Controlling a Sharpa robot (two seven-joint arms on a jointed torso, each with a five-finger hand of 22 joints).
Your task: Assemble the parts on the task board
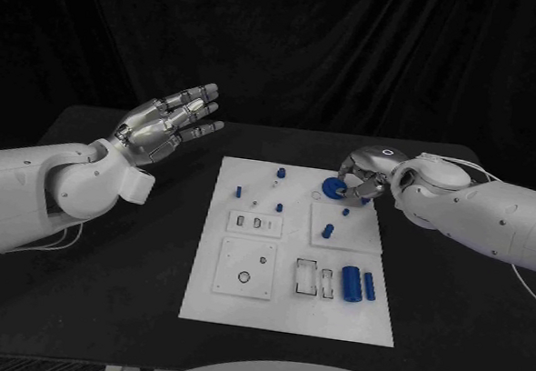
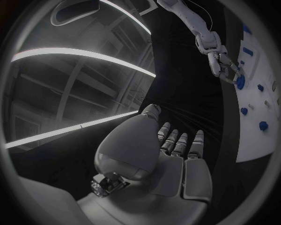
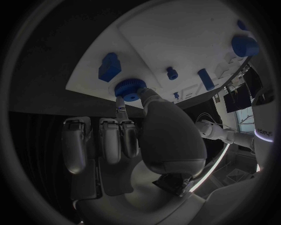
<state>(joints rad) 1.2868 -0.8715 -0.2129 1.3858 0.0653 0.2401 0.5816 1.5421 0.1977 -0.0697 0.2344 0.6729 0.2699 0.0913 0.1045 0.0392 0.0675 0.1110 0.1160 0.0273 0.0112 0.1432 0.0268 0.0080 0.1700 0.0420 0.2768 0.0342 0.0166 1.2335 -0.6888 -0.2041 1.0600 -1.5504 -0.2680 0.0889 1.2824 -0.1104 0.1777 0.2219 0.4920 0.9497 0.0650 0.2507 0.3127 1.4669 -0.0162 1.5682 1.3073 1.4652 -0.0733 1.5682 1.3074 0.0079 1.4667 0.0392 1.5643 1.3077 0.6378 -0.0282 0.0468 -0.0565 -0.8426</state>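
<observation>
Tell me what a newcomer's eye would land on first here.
First, the right robot hand pinching a round blue knob at the far right part of the white board. Next, the left robot hand, raised open and empty above the table, left of the board.

Dim, dark surroundings – bright white task board (image 1: 290, 312), sharp head view – strong fisheye bending at wrist-view edges

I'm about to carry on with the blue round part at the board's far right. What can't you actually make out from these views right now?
- Whether the blue round part is seated in the task board or lifted off it: the right hand covers its right edge in the head view, and its fingers hide the underside in the right wrist view.
- What the small pieces near the board's far edge are: too small in the head view.
- The left hand is raised, fingers apart, holding nothing.
</observation>
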